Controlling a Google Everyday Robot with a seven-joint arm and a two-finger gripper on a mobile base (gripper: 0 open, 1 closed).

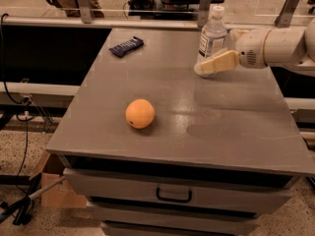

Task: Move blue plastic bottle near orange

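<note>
Clear plastic blue-labelled bottle [212, 37] stands upright, the cream gripper [210, 65] at its base; the jaws do not grip it yet. The round orange fruit [140, 113] lies well apart.

The gripper [212, 65], at the desk's [221, 127] far right, hides the blue plastic bottle's [213, 31] base. Its arm [283, 45] runs off the right edge. The label's [209, 43] print is unreadable.

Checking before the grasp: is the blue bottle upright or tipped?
Upright: blue plastic bottle stands on its base, white cap on top, end effector at its foot.
</note>
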